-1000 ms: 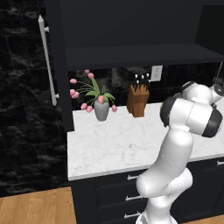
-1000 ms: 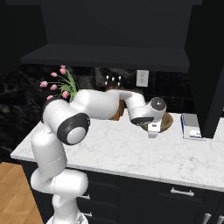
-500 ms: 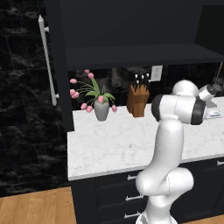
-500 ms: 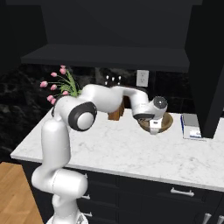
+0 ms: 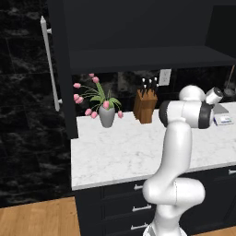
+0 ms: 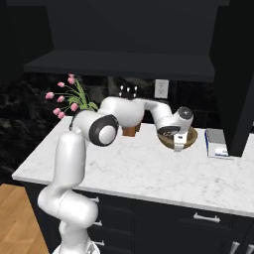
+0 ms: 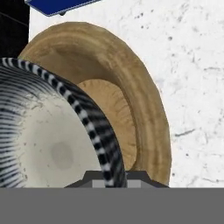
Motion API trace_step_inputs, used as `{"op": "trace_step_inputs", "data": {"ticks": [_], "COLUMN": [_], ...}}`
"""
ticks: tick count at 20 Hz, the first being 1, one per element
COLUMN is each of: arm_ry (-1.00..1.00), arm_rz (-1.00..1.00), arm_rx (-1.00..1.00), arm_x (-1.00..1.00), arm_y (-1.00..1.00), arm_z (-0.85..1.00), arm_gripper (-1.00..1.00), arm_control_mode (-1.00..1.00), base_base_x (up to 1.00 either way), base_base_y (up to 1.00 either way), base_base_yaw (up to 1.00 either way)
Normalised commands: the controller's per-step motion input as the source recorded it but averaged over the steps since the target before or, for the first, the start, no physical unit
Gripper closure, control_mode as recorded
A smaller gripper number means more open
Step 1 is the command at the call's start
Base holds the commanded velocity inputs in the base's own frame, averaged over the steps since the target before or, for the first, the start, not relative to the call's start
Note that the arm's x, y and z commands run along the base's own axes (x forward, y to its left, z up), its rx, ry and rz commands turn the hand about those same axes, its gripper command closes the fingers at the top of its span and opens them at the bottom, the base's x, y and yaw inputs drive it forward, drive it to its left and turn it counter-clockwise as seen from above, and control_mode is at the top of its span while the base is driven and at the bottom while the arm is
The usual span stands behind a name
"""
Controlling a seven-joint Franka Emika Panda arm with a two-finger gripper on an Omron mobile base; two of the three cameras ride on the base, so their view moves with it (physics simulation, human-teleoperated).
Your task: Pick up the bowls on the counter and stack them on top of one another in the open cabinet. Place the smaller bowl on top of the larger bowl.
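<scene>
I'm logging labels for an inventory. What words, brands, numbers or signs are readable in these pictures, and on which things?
No text can be read.
Small white and blue box on the white marble counter: blue print too blurred to read.
Wide tan wooden bowl: none.
Small grey speckled bowl: none.

Dim, flat render; soft shadows

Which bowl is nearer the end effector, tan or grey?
The smaller bowl, grey and striped outside with a pale inside: in the hand view its rim sits right at the end effector. The tan larger bowl lies behind it.
</scene>
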Motion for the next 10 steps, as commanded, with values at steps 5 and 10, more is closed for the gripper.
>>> {"op": "trace_step_inputs", "data": {"ticks": [5, 10], "arm_ry": [0.05, -0.08], "arm_rz": [0.0, 0.01], "arm_rx": [0.0, 0.0], "arm_x": [0.36, 0.0], "arm_y": [0.0, 0.04], "arm_z": [-0.07, -0.25], "arm_gripper": [1.0, -1.0], "arm_control_mode": [-1.0, -1.0], "base_base_x": [0.0, 0.0], "base_base_y": [0.0, 0.0], "base_base_yaw": [0.0, 0.0]}}
